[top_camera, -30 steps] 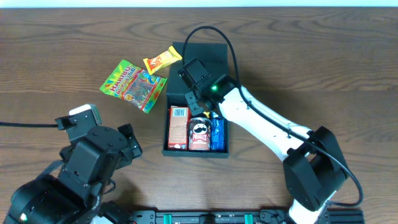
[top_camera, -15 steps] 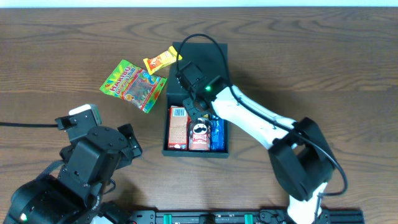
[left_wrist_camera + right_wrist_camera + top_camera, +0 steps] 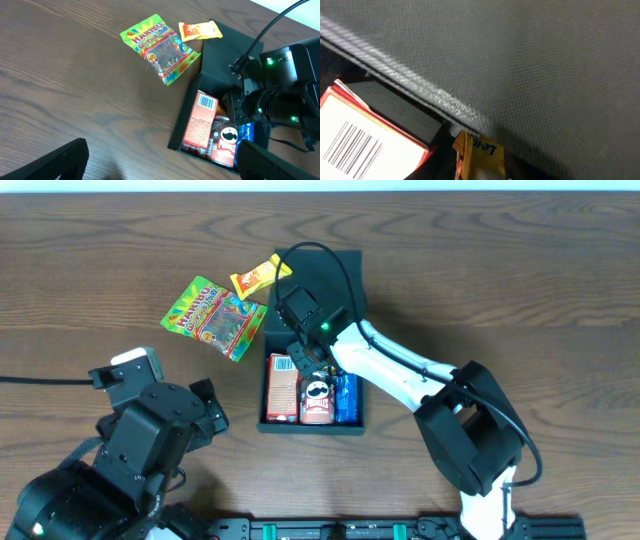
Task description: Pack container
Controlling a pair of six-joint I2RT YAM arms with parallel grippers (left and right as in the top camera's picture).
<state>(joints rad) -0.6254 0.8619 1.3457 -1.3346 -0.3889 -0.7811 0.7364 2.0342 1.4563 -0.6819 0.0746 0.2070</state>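
as it stretches leftward, the right arm (image 3: pixel 400 375) hangs over the container (image 3: pixel 312 427).

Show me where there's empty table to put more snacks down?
Widest bare wood: table right of the container, past the right arm. Also left of the Haribo bag, and between it and the left arm. Crowded: inside the container, where the right pincer hangs by the Pringles can.
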